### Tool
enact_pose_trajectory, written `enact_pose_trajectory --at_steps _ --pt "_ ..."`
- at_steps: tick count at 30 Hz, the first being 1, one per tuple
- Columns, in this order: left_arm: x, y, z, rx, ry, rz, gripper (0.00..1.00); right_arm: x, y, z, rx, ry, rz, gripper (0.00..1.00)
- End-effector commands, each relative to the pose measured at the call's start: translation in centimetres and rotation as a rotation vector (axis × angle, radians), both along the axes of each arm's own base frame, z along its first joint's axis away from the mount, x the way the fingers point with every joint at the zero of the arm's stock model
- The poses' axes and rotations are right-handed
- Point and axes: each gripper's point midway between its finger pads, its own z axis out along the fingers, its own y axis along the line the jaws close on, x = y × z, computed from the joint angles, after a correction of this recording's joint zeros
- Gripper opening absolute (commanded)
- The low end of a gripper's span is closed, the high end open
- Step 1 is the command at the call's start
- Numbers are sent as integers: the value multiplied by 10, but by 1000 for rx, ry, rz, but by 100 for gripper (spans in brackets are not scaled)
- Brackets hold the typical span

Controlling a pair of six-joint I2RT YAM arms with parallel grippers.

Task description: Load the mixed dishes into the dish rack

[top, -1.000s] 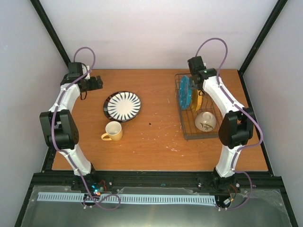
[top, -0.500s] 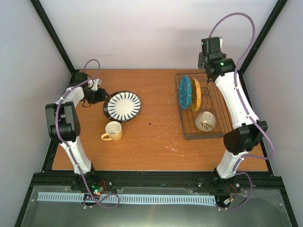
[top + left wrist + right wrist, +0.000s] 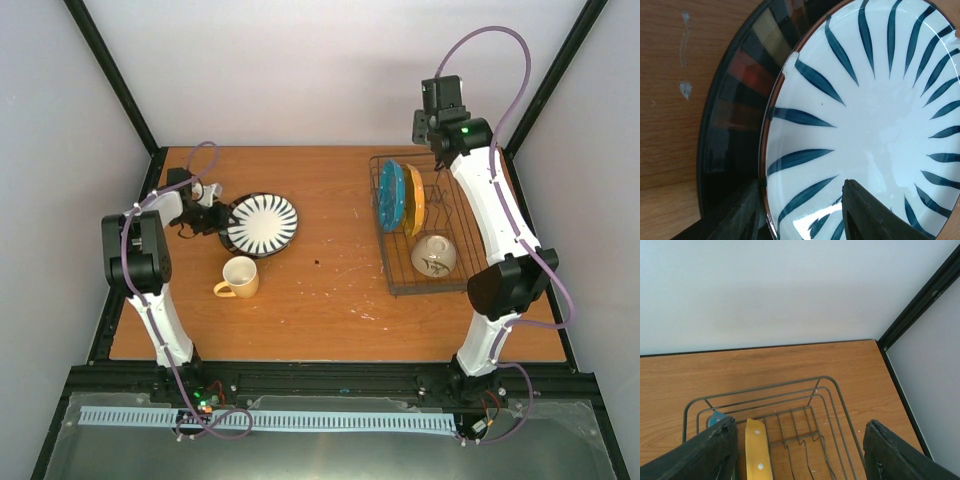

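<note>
Left gripper [image 3: 802, 182] now down at left rim of black-and-white striped-rim plate [image 3: 262, 223], jaws narrowed from wide, astride rim; firm pinch cannot tell. Plate flat on larger black plate, not yet lifted. Right gripper [image 3: 800, 422] risen above dish rack [image 3: 432, 291], jaws wide, empty. Yellow mug [image 3: 240, 276] waits on table

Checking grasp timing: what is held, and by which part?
Left fingers straddle the rim of the striped plate; whether they clamp it cannot be told. Right fingers hold nothing.
</note>
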Motion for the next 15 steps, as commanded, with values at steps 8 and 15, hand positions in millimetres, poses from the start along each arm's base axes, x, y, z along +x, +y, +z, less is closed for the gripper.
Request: enact_pose_trajectory --at_steps 8,15 --pt "2 -5 -26 8 33 -50 34 4 4 11 3 -18 20 67" --pt "-7 -16 -46 -6 77 -76 14 5 5 6 7 -3 30 67"
